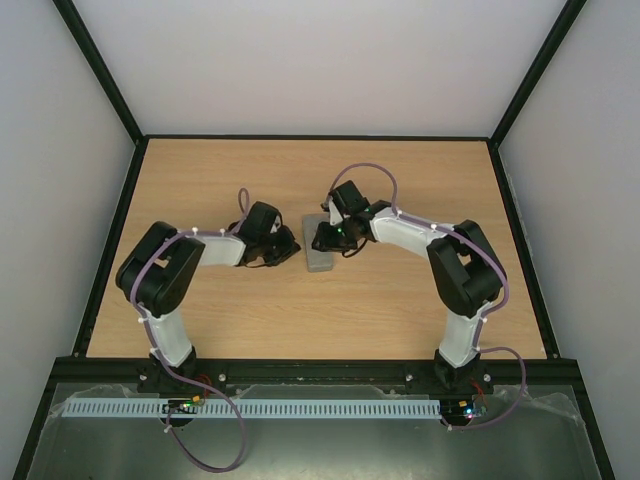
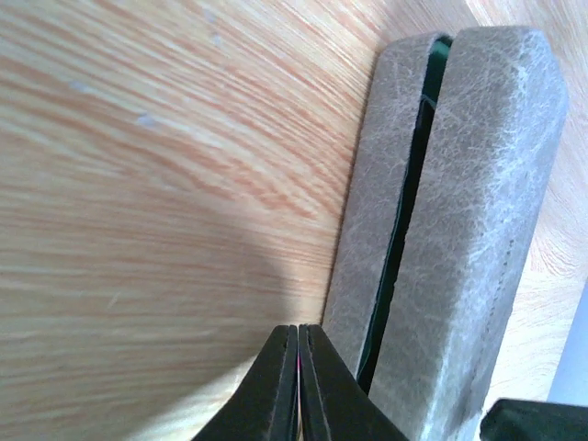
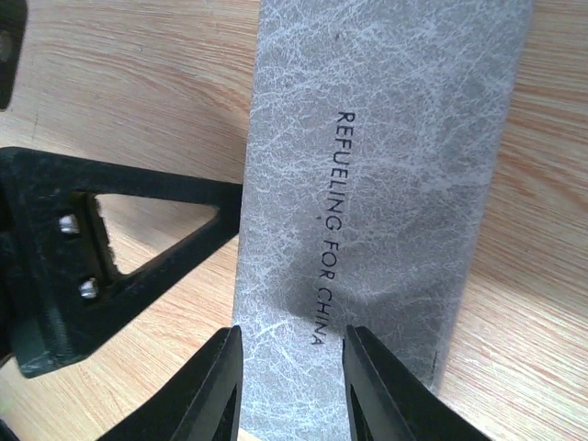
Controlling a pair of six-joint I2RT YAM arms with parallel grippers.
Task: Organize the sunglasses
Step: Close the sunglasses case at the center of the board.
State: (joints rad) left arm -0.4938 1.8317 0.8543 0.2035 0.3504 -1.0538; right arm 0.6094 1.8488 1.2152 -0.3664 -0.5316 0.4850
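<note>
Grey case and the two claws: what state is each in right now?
Grey case: lying flat, lid almost shut, a thin slit showing green lining.
Left gripper: shut, beside the case's edge.
Right gripper: open, over the case's lid.

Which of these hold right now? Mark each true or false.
1. The case is nearly closed, with only a thin slit left. True.
2. The left gripper is wide open. False: it is shut, holding nothing, beside the case.
3. The right gripper is above the case's printed face, open. True.
4. Sunglasses lie loose on the table. False: no sunglasses are in view.
</note>
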